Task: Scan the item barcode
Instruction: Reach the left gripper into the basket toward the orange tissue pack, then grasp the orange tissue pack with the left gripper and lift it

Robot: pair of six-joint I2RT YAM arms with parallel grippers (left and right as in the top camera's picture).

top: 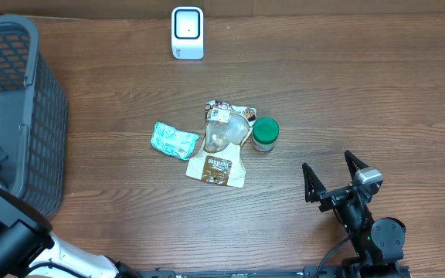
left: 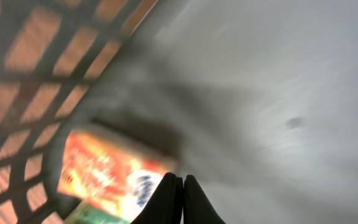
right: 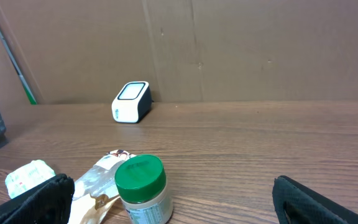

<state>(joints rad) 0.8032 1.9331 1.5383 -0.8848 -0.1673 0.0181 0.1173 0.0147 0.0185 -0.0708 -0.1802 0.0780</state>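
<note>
Inside the one dark mesh basket, the left gripper has its fingers pressed together. Its tips sit at the right corner of a single orange packet, and the blur hides whether they pinch its edge. The packet lies just left of those fingertips on the basket's grey floor, printed face up. It is orange and red with a white and blue mark, its lettering unreadable, and its long axis slants from upper left down toward the fingers. Well to the right, on the table, lie one teal packet, one brown and white pouch and one green-lidded jar, all ahead and left of the right gripper, whose jaws stand wide apart and empty. One white scanner stands far beyond it.
</note>
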